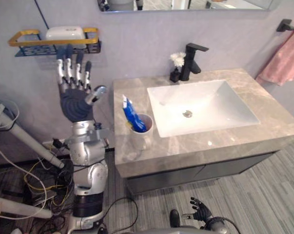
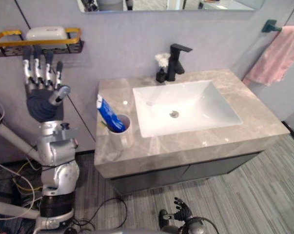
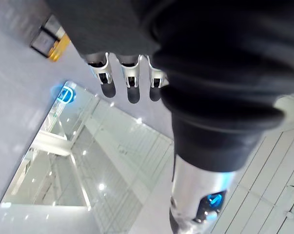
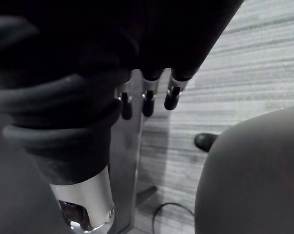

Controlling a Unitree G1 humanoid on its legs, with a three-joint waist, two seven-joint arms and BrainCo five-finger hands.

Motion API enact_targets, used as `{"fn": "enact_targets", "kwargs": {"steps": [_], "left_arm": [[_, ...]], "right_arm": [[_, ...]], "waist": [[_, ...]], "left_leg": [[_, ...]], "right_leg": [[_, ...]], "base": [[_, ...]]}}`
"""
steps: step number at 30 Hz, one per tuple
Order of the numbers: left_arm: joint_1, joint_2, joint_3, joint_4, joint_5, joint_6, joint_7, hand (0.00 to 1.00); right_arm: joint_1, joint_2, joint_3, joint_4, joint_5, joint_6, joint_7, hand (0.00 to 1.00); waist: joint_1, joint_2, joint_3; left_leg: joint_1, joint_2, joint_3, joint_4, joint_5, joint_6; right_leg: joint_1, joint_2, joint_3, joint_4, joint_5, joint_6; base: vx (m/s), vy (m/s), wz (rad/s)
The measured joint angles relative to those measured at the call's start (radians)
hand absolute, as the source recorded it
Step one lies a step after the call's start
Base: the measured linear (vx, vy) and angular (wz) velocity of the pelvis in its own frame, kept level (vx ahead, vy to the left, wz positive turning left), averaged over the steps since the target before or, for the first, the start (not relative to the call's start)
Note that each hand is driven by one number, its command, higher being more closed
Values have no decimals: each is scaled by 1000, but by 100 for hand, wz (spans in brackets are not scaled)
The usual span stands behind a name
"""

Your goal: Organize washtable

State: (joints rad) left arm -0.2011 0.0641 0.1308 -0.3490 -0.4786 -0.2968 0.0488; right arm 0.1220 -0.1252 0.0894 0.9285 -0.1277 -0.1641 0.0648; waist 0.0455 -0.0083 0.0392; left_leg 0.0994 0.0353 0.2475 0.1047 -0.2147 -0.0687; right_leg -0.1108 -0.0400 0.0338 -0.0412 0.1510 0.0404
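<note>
Where the grey stone tabletop [image 1: 264, 105] nears its front left corner, a white cup [image 1: 142, 135] stands upright just left of the sink. A blue tube [image 1: 132, 114] leans in it, with its upper end tilted towards the left and rising above the rim. The white rectangular sink [image 1: 225, 100] is sunk into the middle of the tabletop, with a round drain [image 1: 187, 113] at its bottom. Behind the middle of the sink's back edge a black tap [image 1: 190, 61] stands against the wall. Just beside it on its left is a small dark vase of white flowers [image 1: 176, 66].

On the wall to the right, a pink towel [image 1: 285, 61] hangs from a dark hook [image 1: 285, 24], its lower edge near the tabletop's back right corner. The bottom edge of a mirror [image 1: 186, 4] shows above the tap.

The left hand [image 1: 73, 95] is raised off the tabletop's left side, well apart from the cup, with its fingers [image 3: 129, 80] straight, pointing upward and holding nothing. Their tips reach a black wire wall shelf [image 1: 20, 38] with a yellow rail, on which a white box [image 1: 65, 33] lies.

The right hand [image 1: 200, 210] hangs low over the striped grey floor [image 1: 254, 195] in front of the cabinet, its fingers loose and holding nothing.
</note>
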Motion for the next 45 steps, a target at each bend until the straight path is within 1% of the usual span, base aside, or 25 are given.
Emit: {"fn": "enact_targets", "kwargs": {"steps": [4, 6, 7, 14, 17, 22, 24, 30, 34, 37, 39, 42, 45], "left_arm": [[78, -20, 69, -48, 1, -20, 5, 0], [106, -26, 82, -48, 0, -20, 15, 0], [118, -28, 82, -48, 0, -20, 17, 0], [221, -55, 140, -48, 0, -11, 16, 0], [251, -62, 147, -48, 0, 2, 11, 0], [310, -77, 143, -38, 0, 33, -29, 0], [317, -81, 142, -32, -1, 40, -30, 0], [350, -82, 103, 16, -17, 54, -51, 0], [383, -82, 55, 48, -22, 66, -93, 0], [384, -82, 29, 48, -24, 72, -97, 0], [385, -81, 9, 54, -31, 75, -114, 0], [387, -81, -20, 87, -40, 77, -117, 0], [396, -75, -52, 108, -52, 83, -135, 0]], "right_arm": [[-3, 0, -1, 1, 0, 0, 0, 0], [-3, 0, -1, 1, 0, 0, 0, 0], [-1, 0, -1, 1, 0, 0, 0, 0], [-6, 2, -1, 2, -1, 0, 1, 0], [-9, 3, -1, 2, -1, 0, 1, 0], [-7, 3, -2, 2, -1, 0, 1, 0], [-8, 4, -2, 2, -1, 0, 1, 0], [-7, 13, -2, 2, -1, 0, 1, 0], [-8, 12, -2, 2, 0, 0, 1, 0], [-8, 12, -2, 2, 0, 0, 1, 0], [-8, 12, -2, 1, 0, 0, 1, 0], [-8, 12, -1, 2, 0, 0, 1, 0], [-15, 10, -1, 2, 0, 0, 1, 0]], "waist": [[6, 5, 3], [21, 6, 4], [23, 6, 4], [25, 3, 7], [26, 0, 16], [26, 3, 22], [26, 4, 22], [26, 3, 24], [26, 7, 32], [26, 8, 33], [25, 7, 33], [25, 7, 34], [25, 6, 35]], "left_leg": [[-1, 0, -4, 0, 0, 0], [0, 1, -6, 0, 0, 0], [-1, 1, -8, 0, 0, 0], [-2, 1, -22, 0, 0, 0], [-3, 1, -24, 0, 0, 0], [-7, 1, -25, 0, 0, 0], [-7, 1, -24, 0, 0, 0], [-9, 1, -26, 0, 0, 0], [-13, 1, -27, 1, 0, 0], [-16, 1, -28, 2, 0, 0], [-16, 1, -29, 2, 0, 0], [-17, 0, -30, 2, 0, 0], [-17, 0, -30, 0, 0, 0]], "right_leg": [[4, -1, -3, -6, 0, 0], [8, -1, -4, -11, 1, 0], [11, -1, -5, -15, 1, 0], [17, -3, -17, -21, 1, 0], [18, -5, -21, -22, 1, 0], [18, -5, -22, -30, 2, 2], [18, -5, -22, -31, 2, 2], [18, -6, -27, -32, 2, 2], [17, -7, -31, -32, 2, 2], [16, -7, -32, -32, 2, 2], [15, -8, -32, -32, 2, 2], [15, -8, -33, -32, 2, 2], [15, -8, -35, -33, 2, 2]], "base": [[-4, -9, 2], [-10, -19, 3], [-6, -14, 5], [-7, -16, 6], [-9, -10, 3], [0, 0, 0], [0, 0, 0], [-9, -5, 1], [-24, -14, 4], [-7, -6, 1], [0, 0, 0], [0, 0, 0], [0, 0, 0]]}}
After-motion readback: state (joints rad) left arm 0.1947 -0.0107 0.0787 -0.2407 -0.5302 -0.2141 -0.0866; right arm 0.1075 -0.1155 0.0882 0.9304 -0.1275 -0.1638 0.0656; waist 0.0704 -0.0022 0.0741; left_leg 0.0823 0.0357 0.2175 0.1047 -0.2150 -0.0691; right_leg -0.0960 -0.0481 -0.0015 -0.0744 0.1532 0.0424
